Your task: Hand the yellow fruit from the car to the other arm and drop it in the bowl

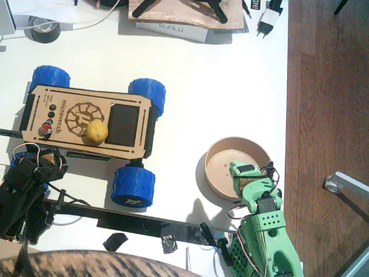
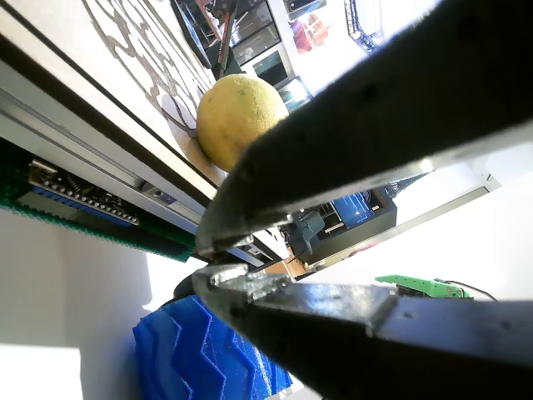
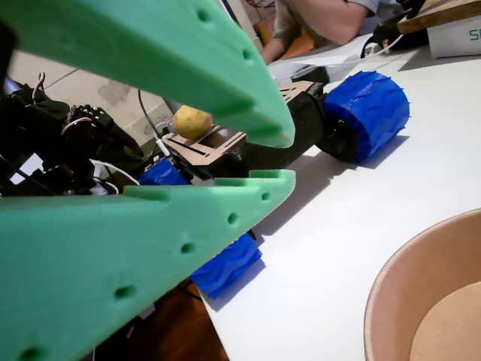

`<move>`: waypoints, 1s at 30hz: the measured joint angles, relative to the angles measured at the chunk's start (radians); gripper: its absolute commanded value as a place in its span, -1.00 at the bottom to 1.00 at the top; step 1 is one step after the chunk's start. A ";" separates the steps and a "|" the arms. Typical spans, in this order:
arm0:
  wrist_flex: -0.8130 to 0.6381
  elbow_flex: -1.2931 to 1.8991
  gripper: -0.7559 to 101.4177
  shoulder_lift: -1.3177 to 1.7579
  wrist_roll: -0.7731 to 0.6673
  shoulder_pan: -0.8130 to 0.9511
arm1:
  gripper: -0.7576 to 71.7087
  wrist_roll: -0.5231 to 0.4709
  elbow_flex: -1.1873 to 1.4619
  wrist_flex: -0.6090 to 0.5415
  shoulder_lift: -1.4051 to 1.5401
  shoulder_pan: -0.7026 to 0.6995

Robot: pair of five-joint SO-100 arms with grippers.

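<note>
Fruit (image 1: 95,131) sits on car (image 1: 86,120); only wrist views show both hands (image 2: 208,262) (image 3: 282,158) apart.

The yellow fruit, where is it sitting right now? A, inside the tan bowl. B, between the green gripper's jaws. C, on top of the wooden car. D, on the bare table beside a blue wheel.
C: the yellow fruit rests on the deck of the car, next to its black panel, while the bowl holds no fruit and neither gripper grips it.
</note>
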 measured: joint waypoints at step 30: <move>-0.124 -0.135 -0.99 -0.195 0.000 -0.005 | -0.97 -0.035 0.000 0.000 0.000 -0.012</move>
